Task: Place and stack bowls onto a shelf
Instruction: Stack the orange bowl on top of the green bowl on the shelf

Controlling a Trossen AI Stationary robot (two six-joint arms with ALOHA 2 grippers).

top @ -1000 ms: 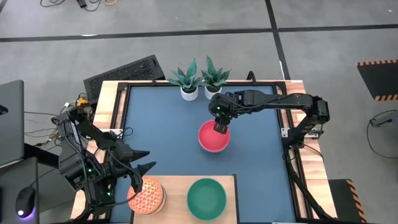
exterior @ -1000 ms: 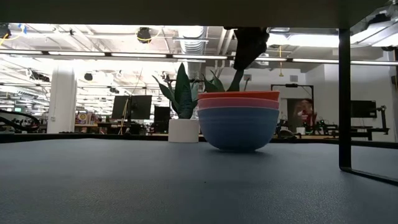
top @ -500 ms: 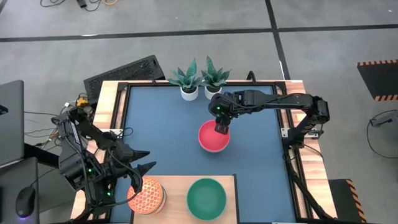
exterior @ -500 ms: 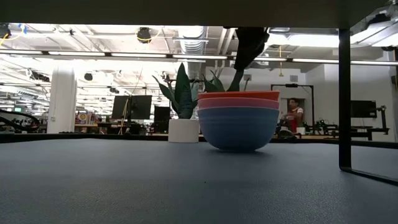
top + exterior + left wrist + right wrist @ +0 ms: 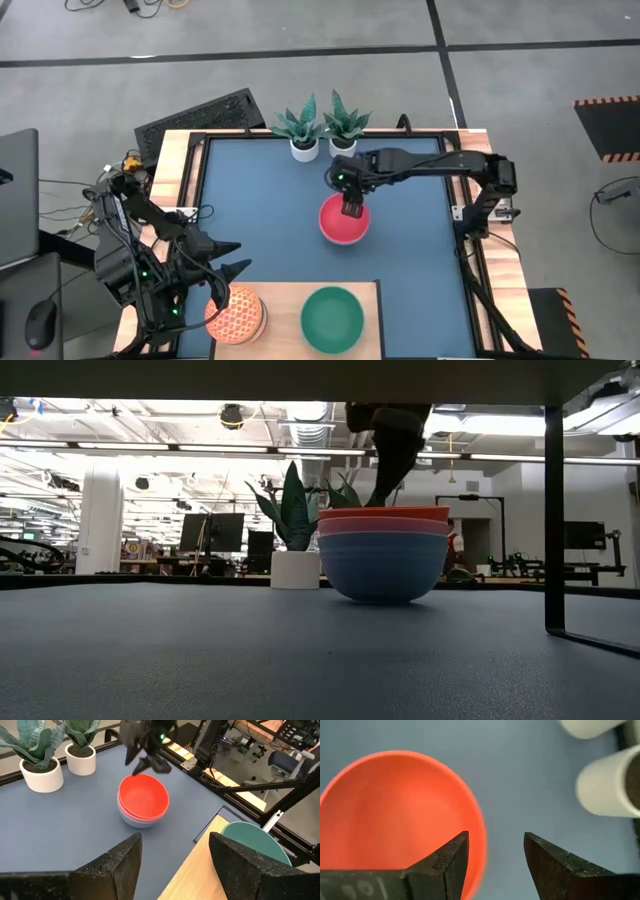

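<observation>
Stack of three nested bowls on the dark blue surface (image 5: 410,260), near its middle: a red bowl (image 5: 343,219) on top, a pink bowl (image 5: 383,527) beneath it, a light blue bowl (image 5: 382,565) at the bottom. The low view and the left wrist view separate the three rims; from above the stack reads as a single red disc. The right gripper (image 5: 351,209) hangs over the stack's far rim, on the side toward the two white plant pots (image 5: 305,148). In the right wrist view its two dark fingers (image 5: 442,862) stand apart with the red rim between them, not closed on it. The pale wooden shelf (image 5: 280,300) lies along the near edge of the surface. It carries a plain green bowl (image 5: 332,318) and, at its left end, an orange-red patterned bowl (image 5: 236,313); the left wrist view shows the green bowl only. The left gripper (image 5: 233,259) waits just above the patterned bowl, fingers (image 5: 122,862) spread and holding nothing.
</observation>
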